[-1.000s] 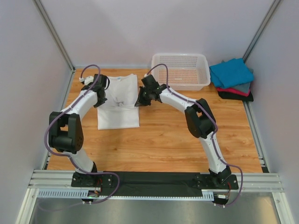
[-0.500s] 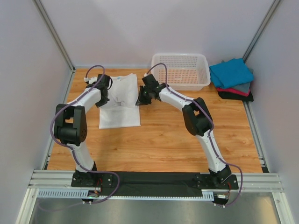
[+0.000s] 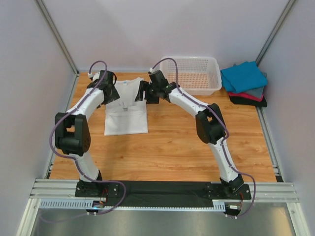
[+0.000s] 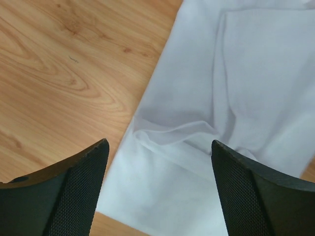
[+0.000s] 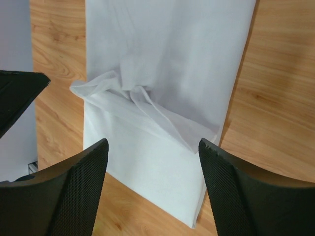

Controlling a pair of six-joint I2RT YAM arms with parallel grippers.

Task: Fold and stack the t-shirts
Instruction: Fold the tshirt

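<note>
The white t-shirt (image 3: 126,117) lies partly folded on the wooden table, its near part doubled over with a rumpled fold across the middle (image 5: 142,98). My left gripper (image 3: 110,93) hovers open over the shirt's left edge, and in the left wrist view the cloth (image 4: 221,93) lies below the spread fingers (image 4: 69,191). Over the shirt's right edge my right gripper (image 3: 142,92) is open too, nothing between its fingers (image 5: 246,191). Folded t-shirts are stacked at the far right: teal-blue (image 3: 242,76) on top, then grey (image 3: 256,92), red (image 3: 244,96) and black (image 3: 248,102).
A white mesh basket (image 3: 214,78) stands at the back, just right of my right arm. Metal frame rails (image 3: 268,132) run along the table's sides. Bare wood (image 3: 172,142) stretches in front of the shirt.
Both grippers went from shut to open and let go of the white shirt's folded part. Both have drawn back toward the far edge, and the fold now lies on the shirt.
</note>
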